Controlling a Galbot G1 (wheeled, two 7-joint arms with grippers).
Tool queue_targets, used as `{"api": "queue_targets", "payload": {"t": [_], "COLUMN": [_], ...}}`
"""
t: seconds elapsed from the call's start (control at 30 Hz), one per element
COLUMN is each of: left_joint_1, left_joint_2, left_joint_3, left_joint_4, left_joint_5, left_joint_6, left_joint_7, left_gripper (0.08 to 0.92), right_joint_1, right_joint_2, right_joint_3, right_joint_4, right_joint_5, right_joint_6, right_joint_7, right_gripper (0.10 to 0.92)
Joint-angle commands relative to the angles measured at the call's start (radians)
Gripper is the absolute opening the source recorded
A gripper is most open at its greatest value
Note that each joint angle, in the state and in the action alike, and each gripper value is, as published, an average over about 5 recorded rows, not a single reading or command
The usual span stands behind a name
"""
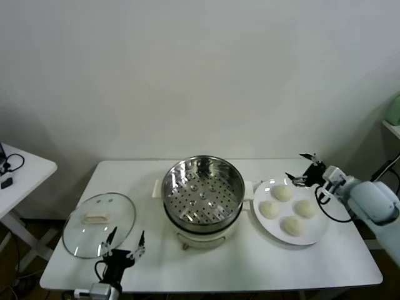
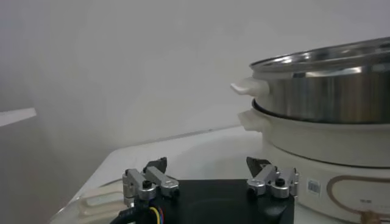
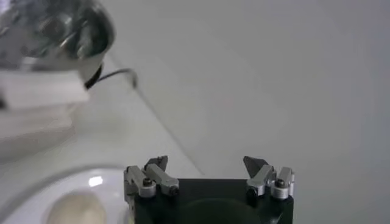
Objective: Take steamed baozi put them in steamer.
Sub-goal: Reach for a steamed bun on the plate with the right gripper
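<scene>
Several cream-white baozi point(image 1: 282, 193) lie on a flat white plate point(image 1: 319, 235) at the right of the table. The steamer point(image 1: 203, 190), a shiny steel pot with a perforated tray, stands at the middle with nothing on its tray. My right gripper point(image 1: 301, 170) is open and empty, hovering at the plate's far edge just beyond the nearest baozi; one baozi point(image 3: 76, 209) and the steamer point(image 3: 55, 30) show in the right wrist view. My left gripper point(image 1: 125, 240) is open and empty, low at the front left beside the steamer point(image 2: 329, 91).
A glass lid point(image 1: 99, 224) lies at the table's left, just behind my left gripper. A small white side table point(image 1: 19, 172) stands at far left. The wall rises behind the table. Bare tabletop runs along the front edge.
</scene>
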Motion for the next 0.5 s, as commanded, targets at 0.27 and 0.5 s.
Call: {"api": "queue_targets", "payload": {"t": [0.27,0.5], "left_joint_1": [0.008,0.014], "left_joint_2": [-0.002,-0.008], "left_joint_3": [0.003,0.005], "left_joint_4": [-0.002,-0.011], "left_joint_5": [0.012,0.019], "left_joint_6": [-0.007,-0.008], "left_joint_7": [0.0,0.002], "left_gripper": [0.823,0.823], "right_joint_1": [0.972,0.984], "right_joint_2": [0.02,0.21], "right_joint_3": [-1.116,-1.195], "right_joint_4": [-0.342,-0.505], "right_joint_5": [-0.166,-0.028], "right_joint_6": [0.21,0.212], "right_joint_7": [-0.48,-0.497], "right_gripper": [0.823,0.823]}}
